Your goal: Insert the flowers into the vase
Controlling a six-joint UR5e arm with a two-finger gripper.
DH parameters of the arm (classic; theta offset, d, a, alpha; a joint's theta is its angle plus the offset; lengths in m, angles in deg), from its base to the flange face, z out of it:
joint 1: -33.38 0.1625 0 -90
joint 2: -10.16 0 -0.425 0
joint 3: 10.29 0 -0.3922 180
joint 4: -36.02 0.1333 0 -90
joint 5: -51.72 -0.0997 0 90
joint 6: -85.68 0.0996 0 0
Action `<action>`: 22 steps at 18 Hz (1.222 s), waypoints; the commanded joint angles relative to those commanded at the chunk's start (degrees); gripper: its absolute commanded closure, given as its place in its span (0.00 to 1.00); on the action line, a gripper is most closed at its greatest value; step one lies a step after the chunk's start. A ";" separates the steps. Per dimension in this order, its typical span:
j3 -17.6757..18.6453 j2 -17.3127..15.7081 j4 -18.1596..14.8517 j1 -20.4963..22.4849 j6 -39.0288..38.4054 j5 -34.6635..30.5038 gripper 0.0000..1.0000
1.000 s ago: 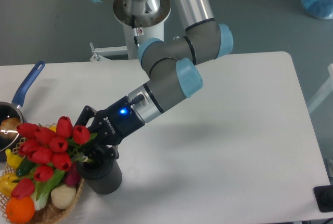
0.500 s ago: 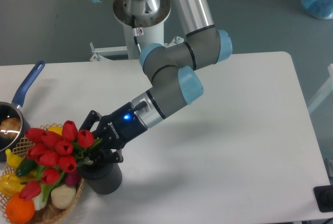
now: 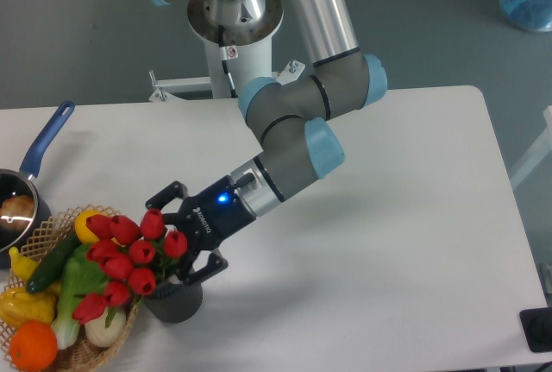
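The flowers [image 3: 129, 253], a bunch of red tulip heads with green leaves, stand with their stems down in the mouth of the vase [image 3: 177, 299], a short dark grey ribbed cylinder near the table's front left. The heads lean left over the wicker basket. My gripper [image 3: 177, 238] reaches in from the upper right, just above the vase. Its jaws stand wide on either side of the bunch, right below the heads, and have let it go. The stems and the vase mouth are mostly hidden by the heads and my fingers.
A wicker basket [image 3: 86, 353] of fruit and vegetables sits touching the vase's left side at the front left corner. A blue-handled saucepan [image 3: 39, 152] is at the left edge. The robot's base [image 3: 233, 35] stands behind the table.
My gripper has moved right and down with the flowers. The bunch has come from over the basket to above the vase, and its stems now sit in the vase mouth.
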 joint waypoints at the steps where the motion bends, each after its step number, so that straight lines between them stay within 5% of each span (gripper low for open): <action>1: 0.18 -0.09 0.00 0.35 0.00 -0.35 0.00; 12: 2.65 -5.27 0.00 7.91 10.64 -12.29 0.00; 19: 3.78 -6.77 0.00 14.33 14.15 -28.63 0.00; 22: 1.07 -5.89 0.00 13.89 15.11 -43.81 0.00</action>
